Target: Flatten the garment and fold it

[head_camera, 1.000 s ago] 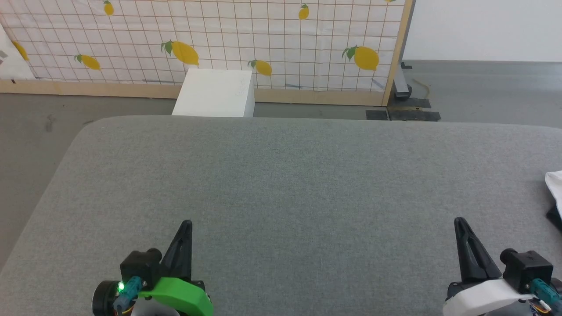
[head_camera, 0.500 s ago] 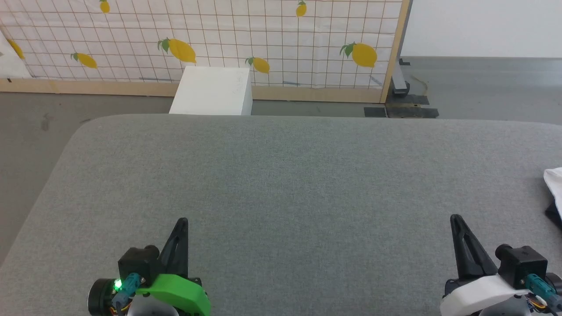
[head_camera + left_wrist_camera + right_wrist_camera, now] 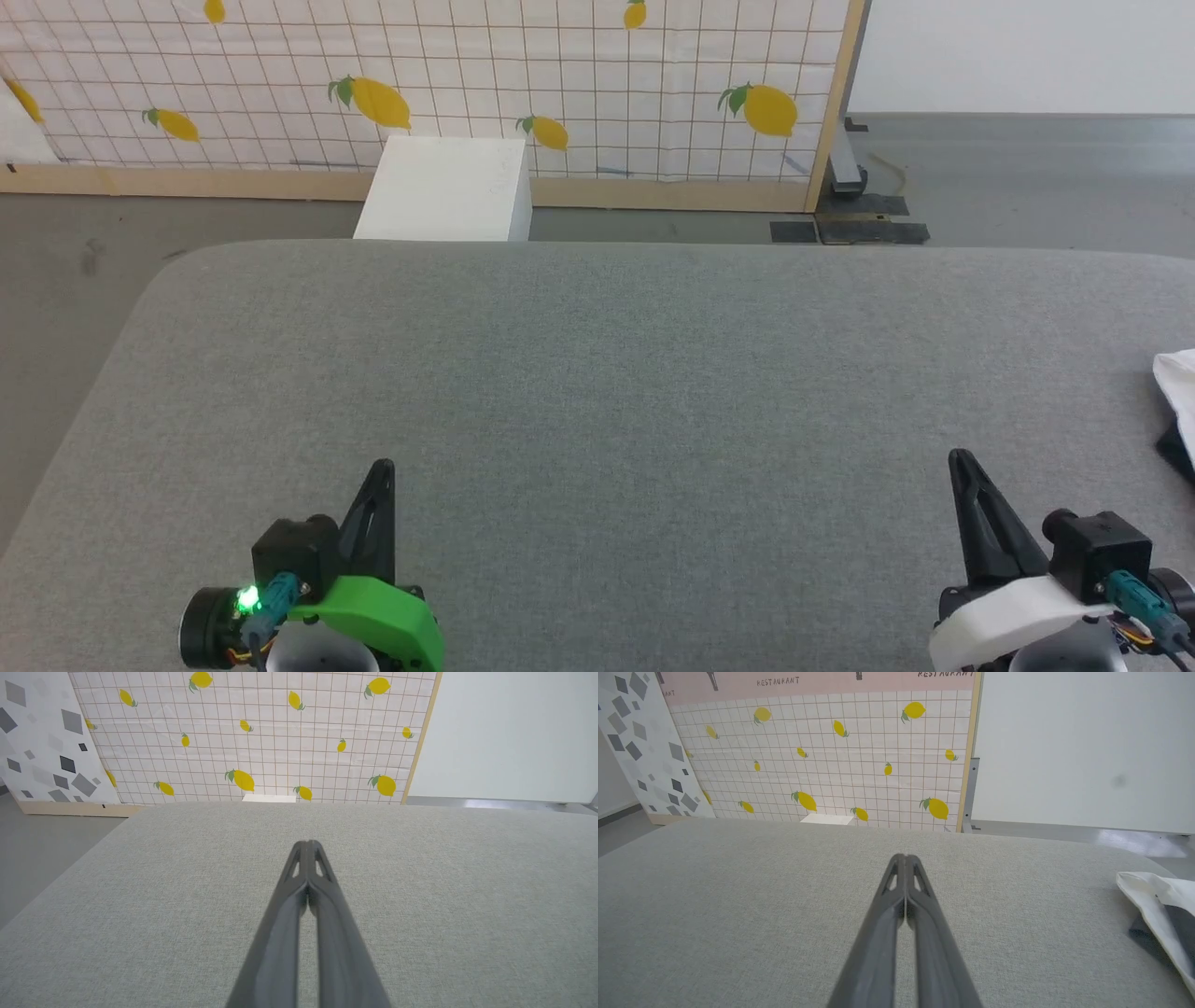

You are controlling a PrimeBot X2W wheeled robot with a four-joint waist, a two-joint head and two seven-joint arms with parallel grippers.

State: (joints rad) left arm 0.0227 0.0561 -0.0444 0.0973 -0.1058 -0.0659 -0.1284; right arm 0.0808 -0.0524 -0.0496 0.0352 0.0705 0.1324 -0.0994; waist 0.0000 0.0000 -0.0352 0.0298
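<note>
Head camera shifted slightly, whole view slid; tools hardly moved. Left tool (image 3: 382,466) and right tool (image 3: 960,455) both clenched, empty, well above table (image 3: 597,373). Garment (image 3: 1178,385) bunched at right frame edge, mostly cut off; long axis and heading unreadable. Risk: reaching half-blind, tool snags single layer and drags garment off table edge.

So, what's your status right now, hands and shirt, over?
Left hand shut, empty. Right hand shut, empty. Shirt partly in view at far right, untouched, beyond right hand. Between them, just grey tabletop.
</note>
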